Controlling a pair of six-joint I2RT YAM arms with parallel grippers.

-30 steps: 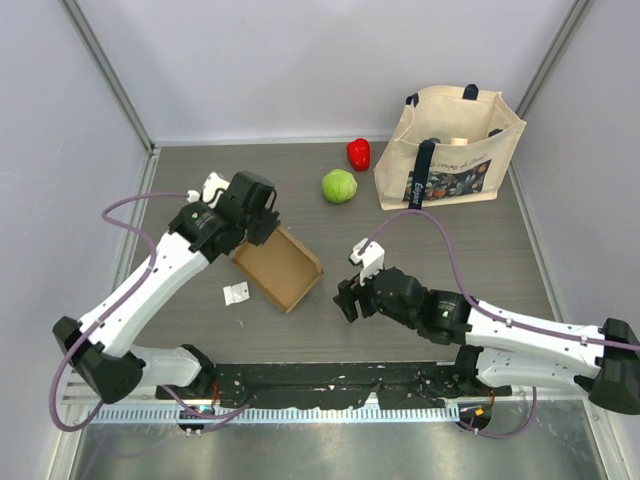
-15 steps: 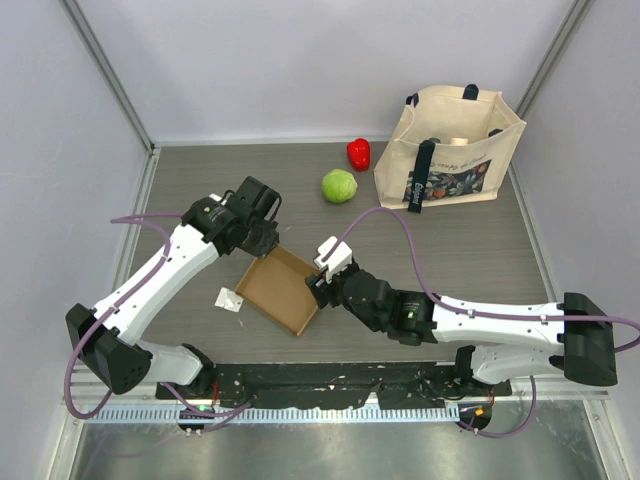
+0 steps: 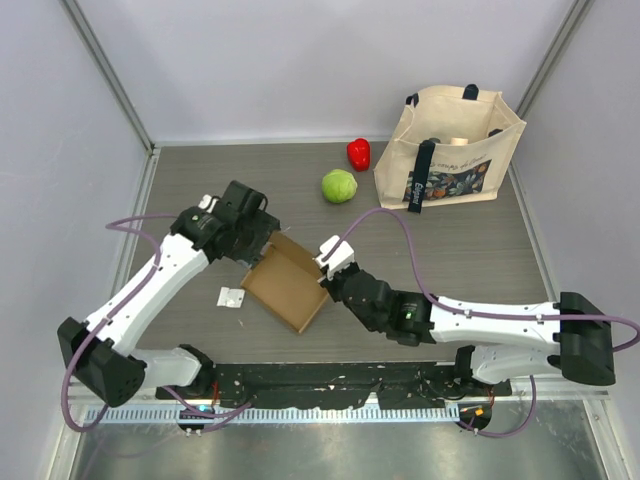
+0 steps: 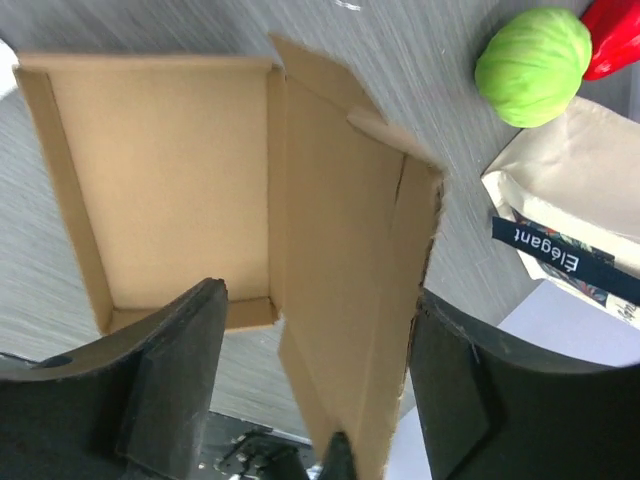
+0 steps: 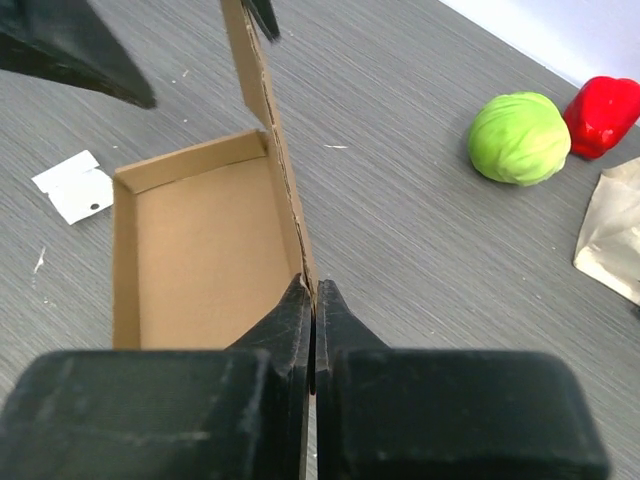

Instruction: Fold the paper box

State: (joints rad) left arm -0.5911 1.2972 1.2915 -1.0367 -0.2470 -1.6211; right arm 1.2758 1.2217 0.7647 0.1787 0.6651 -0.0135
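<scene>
Half-open paper box on the grey table, between both arms

The beige tote bag stands at the far right corner, well apart from the plain brown corrugated box, which lies centre-left near the front edge: a shallow tray with low walls, bare inside, and one broad creased flap with a notched tab raised along its right side. The right gripper is pinched tight on that flap's near corner. The left gripper stands spread, a finger on either side of the flap's far end, gripping nothing. A green cabbage and a red pepper sit beyond; a white paper scrap lies just left of the tray.
</scene>
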